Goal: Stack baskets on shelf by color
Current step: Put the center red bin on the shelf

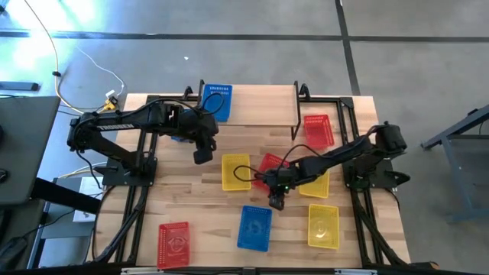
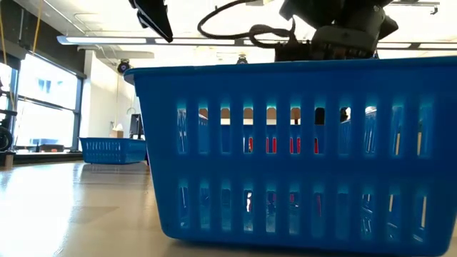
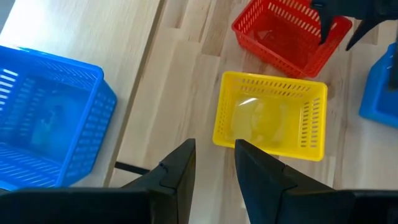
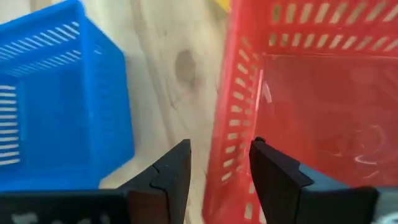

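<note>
My right gripper [image 4: 217,171] is open and low over a red basket [image 1: 269,166] at the table's middle. Its fingers stand on either side of that basket's side wall [image 4: 236,118], one outside and one over the inside, with a gap showing. A blue basket [image 4: 56,99] lies just beside it on the table. My left gripper [image 3: 214,165] hangs open and empty above the table, short of a yellow basket [image 3: 270,118]. The shelf [image 1: 260,107] stands at the far edge, with a blue basket [image 1: 216,101] on its left end.
More baskets lie on the table: red [image 1: 318,130] beside the shelf's right end, yellow [image 1: 317,186] under my right arm, blue [image 1: 254,228], yellow [image 1: 322,225] and red [image 1: 174,244] near the front edge. The low view is filled by the blue basket [image 2: 285,143].
</note>
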`<state>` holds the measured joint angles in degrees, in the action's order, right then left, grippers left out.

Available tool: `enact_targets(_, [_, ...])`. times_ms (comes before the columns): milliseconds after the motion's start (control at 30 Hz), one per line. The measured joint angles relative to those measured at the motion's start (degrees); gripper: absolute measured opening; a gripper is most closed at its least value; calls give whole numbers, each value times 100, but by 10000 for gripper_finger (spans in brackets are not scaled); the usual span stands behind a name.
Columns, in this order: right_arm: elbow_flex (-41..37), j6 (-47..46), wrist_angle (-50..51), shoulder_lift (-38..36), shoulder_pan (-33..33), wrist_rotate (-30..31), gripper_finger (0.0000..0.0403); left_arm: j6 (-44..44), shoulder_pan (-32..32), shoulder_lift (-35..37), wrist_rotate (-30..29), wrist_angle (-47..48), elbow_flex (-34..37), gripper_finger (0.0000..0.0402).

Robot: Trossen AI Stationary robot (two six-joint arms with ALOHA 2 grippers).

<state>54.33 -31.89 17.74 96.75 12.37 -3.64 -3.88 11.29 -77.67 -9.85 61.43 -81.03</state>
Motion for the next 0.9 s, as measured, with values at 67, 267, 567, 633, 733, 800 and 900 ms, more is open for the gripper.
enact_targets(67, [0, -63, 4, 11, -9, 6, 128, 18, 0, 0, 0, 0, 0, 102])
enact_targets(267, [46, -128, 58, 11, -9, -149, 23, 10, 0, 0, 11, 0, 0, 102])
enact_targets(567, [1177, -88, 1957, 6, 10, 268, 3, 150, 0, 0, 20, 0, 0, 102])
enact_targets(633, [1455, -83, 2299, 6, 10, 373, 5, 151, 0, 0, 20, 0, 0, 101])
enact_targets(733, [1811, 117, 2488, 6, 9, 390, 1, 153, 0, 0, 20, 2, 0, 102])
enact_targets(800, [2065, 222, 2648, 6, 10, 401, 2, 153, 0, 0, 20, 12, 0, 101])
enact_targets(900, [2459, 364, 2893, 6, 13, 484, 1, 153, -2, 0, 22, 59, 0, 101])
